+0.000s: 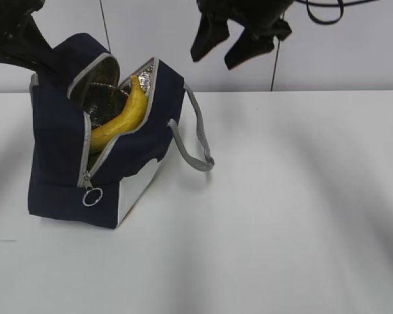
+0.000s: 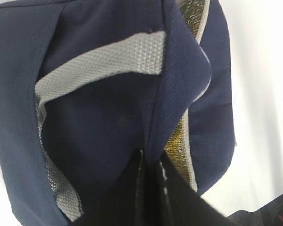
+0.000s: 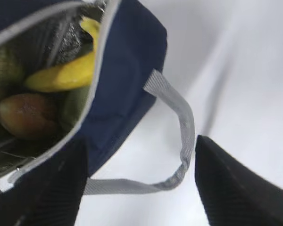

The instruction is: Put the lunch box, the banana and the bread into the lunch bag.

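The long yellow banana [image 1: 121, 118] and golden-brown oval bread roll [image 3: 26, 114] lie inside the navy-blue fabric lunch bag [image 1: 59, 170], the lunch box unseen, while the left gripper [image 2: 148, 162] pinches its flap and the right gripper [image 1: 226, 46] hangs open above.

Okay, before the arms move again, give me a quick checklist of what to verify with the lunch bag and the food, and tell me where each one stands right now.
1. Banana in the lunch bag: ok, its tip points up but stays inside the opening.
2. Bread in the bag: ok, it lies low inside, under the banana.
3. Lunch box in the bag: cannot tell, no view shows it clearly.
4. Left gripper holding the bag open: ok, shut on the bag's fabric edge.
5. Right gripper free: ok, open and empty, above the bag's grey handle.
6. Zipper: open, its ring pull sits at the bottom.
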`<state>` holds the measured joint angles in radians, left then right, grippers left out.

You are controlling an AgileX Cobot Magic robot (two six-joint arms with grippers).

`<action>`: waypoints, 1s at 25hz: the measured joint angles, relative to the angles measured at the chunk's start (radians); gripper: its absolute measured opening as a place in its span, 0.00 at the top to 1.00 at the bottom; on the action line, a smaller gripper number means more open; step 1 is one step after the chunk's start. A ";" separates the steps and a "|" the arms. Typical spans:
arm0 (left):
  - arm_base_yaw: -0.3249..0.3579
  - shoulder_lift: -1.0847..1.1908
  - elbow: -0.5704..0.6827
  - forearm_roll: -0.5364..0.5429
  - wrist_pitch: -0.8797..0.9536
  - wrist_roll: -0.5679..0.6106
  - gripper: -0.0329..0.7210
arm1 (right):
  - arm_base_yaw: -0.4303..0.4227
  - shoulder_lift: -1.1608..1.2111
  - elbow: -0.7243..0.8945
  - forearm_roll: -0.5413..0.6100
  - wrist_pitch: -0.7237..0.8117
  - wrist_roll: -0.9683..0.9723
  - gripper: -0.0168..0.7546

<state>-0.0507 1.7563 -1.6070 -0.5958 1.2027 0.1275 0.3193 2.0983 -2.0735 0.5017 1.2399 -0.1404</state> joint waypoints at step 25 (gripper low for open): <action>0.000 0.000 0.000 0.000 0.000 0.000 0.98 | -0.002 0.081 0.312 0.604 -0.284 -0.244 0.54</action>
<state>-0.0507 1.7563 -1.6070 -0.5958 1.2027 0.1275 0.3171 2.1791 -1.7615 1.1055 0.9558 -0.3847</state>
